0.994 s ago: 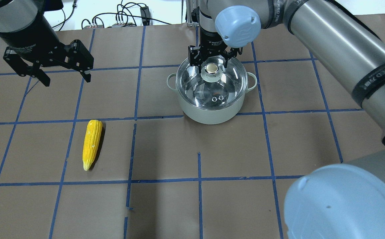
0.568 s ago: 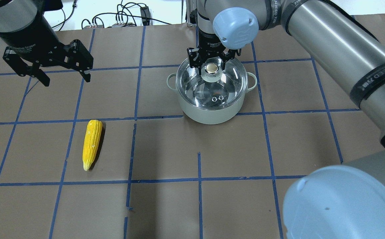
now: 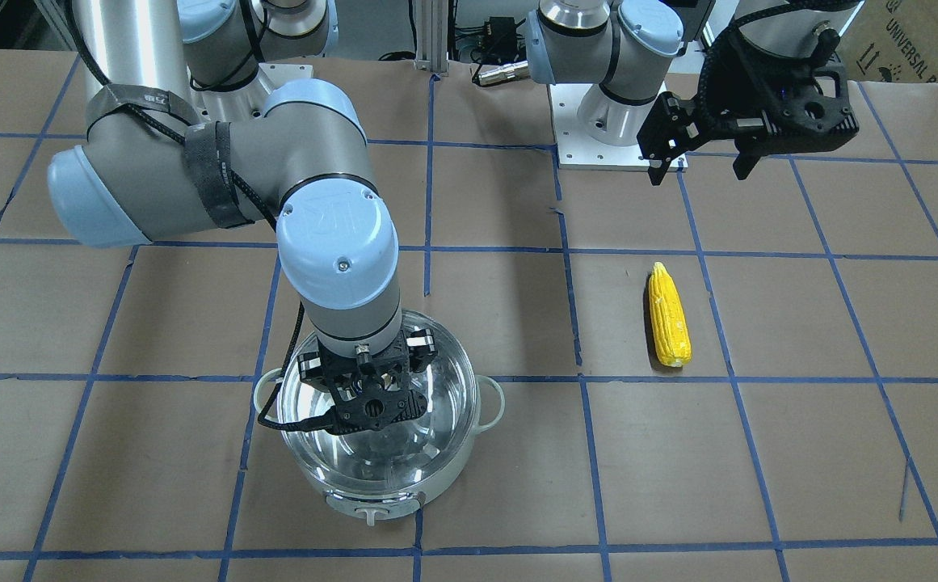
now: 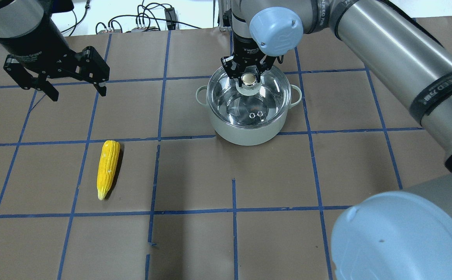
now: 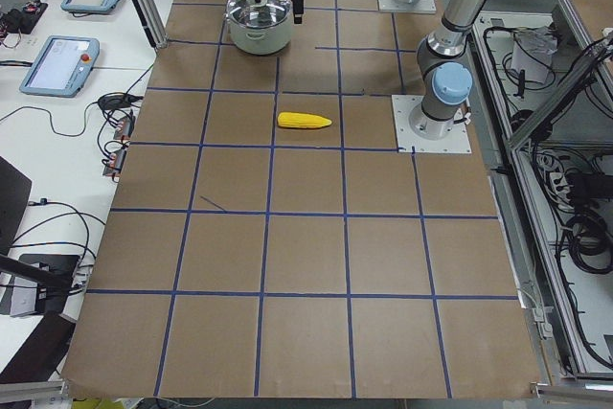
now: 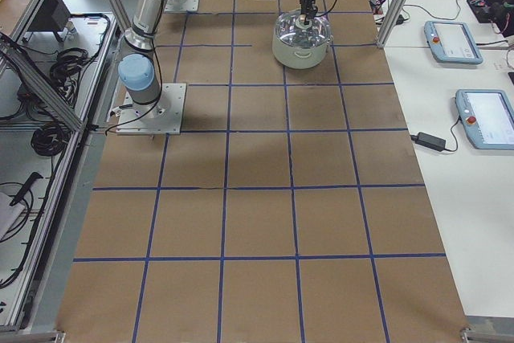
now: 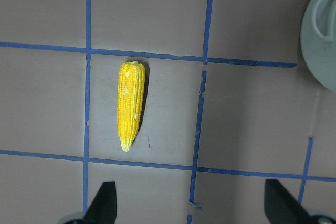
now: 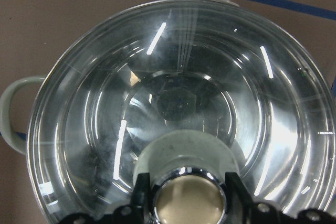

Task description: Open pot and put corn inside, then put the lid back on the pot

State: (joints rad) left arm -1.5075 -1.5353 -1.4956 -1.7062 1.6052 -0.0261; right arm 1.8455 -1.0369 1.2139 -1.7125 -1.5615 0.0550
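The pale mint pot point(image 4: 249, 135) stands on the table with the clear glass lid point(image 4: 266, 97) on it. My right gripper point(image 4: 249, 79) is over the pot's middle, its fingers closed against the lid's beige-topped knob point(image 8: 189, 202); the lid point(image 8: 210, 66) sits level on the rim. The yellow corn point(image 4: 108, 168) lies flat on the table, well to the left of the pot, tapered end toward the robot. My left gripper point(image 4: 78, 94) is open and empty, high above the table beyond the corn, which shows below it in the left wrist view point(image 7: 130, 106).
Brown paper with blue tape grid covers the table point(image 4: 194, 175). Cables point(image 4: 144, 21) lie beyond its far edge. The right arm's elbow point(image 4: 401, 237) fills the near right corner of the overhead view. The pot's side handle point(image 8: 10, 108) shows at the left of the right wrist view.
My right gripper's fingers have closed in from wide apart onto the lid's knob. The lid, pot, corn and left arm have not moved.
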